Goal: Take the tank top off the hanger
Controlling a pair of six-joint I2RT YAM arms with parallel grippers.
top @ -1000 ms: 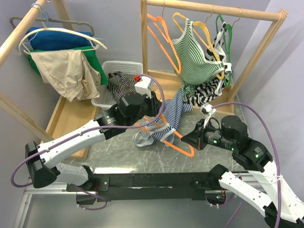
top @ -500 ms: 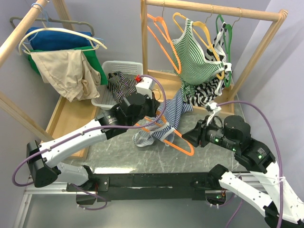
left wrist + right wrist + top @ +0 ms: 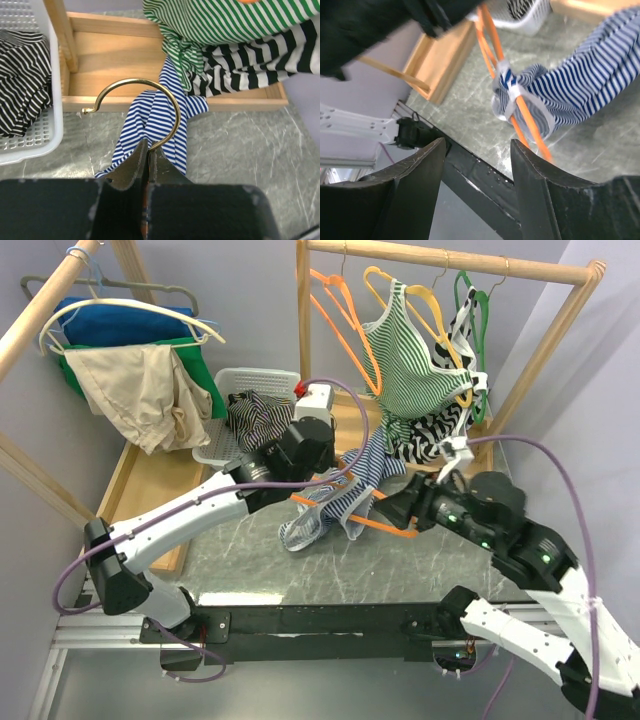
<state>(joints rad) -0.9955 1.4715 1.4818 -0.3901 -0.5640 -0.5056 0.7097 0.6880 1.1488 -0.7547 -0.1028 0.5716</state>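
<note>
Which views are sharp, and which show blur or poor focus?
Top external view: evenly lit, sharp except for the blurred right arm. Left wrist view: the gold metal hook is crisp. Right wrist view: the left arm is blurred, the orange plastic hanger slightly soft.

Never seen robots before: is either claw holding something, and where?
The left claw grips the orange hanger at the base of its gold hook; the right claw holds nothing.
</note>
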